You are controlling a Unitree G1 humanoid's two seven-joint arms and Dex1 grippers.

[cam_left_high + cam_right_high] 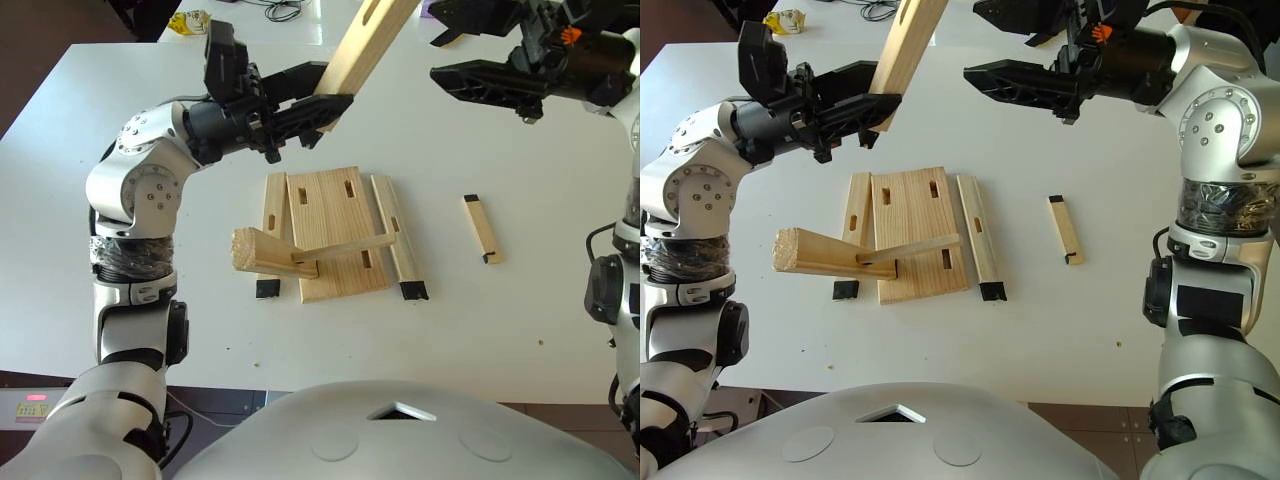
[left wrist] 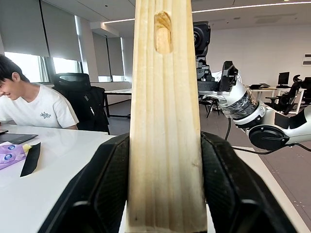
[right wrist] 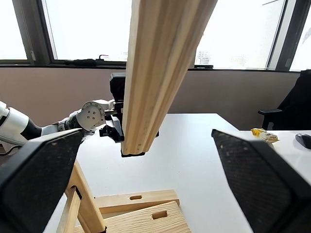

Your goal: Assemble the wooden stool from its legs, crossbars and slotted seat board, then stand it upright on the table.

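Observation:
My left gripper (image 1: 325, 95) is shut on a pale wooden leg (image 1: 362, 45) with an oval slot (image 2: 163, 33), held raised and tilted above the table's far side. My right gripper (image 1: 972, 40) hangs open in the air just right of that leg, fingers (image 3: 39, 179) apart and empty. On the table lies the slotted seat board (image 1: 335, 235), with a black-footed leg (image 1: 272, 215) along its left side and another (image 1: 398, 240) along its right. A leg (image 1: 265, 252) joined to a crossbar (image 1: 345, 247) stands up from the board. A short crossbar (image 1: 482, 228) lies apart to the right.
The white table (image 1: 120, 110) has free room at left, right and front. A yellow packet (image 1: 190, 20) and cables (image 1: 285, 10) lie at the far edge.

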